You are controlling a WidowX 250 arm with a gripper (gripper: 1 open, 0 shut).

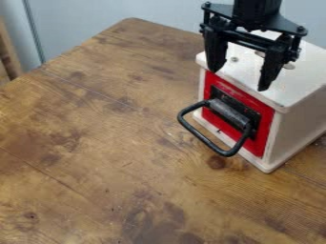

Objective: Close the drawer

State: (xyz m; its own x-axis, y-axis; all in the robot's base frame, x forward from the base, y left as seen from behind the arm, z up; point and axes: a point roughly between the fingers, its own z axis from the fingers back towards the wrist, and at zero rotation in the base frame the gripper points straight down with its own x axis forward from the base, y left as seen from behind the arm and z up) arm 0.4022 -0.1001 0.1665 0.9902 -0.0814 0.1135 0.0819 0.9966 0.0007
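Observation:
The red drawer (pixel 253 132) sits flush in the front of a white cabinet box (pixel 295 95) at the right of the wooden table. Its face carries a black plate (pixel 235 110) and a large black loop handle (pixel 212 131) that sticks out over the table toward the left front. My gripper (pixel 242 69) hangs above the box's top near its front edge, black fingers (pixel 268 69) spread and pointing down, open with nothing between them. It touches neither the handle nor the drawer face.
The wooden table (pixel 102 143) stretches left and forward of the box. A pale blue wall (pixel 90 19) stands behind the table's far edge. At the far left edge, part of a wooden chair (pixel 7 48) shows.

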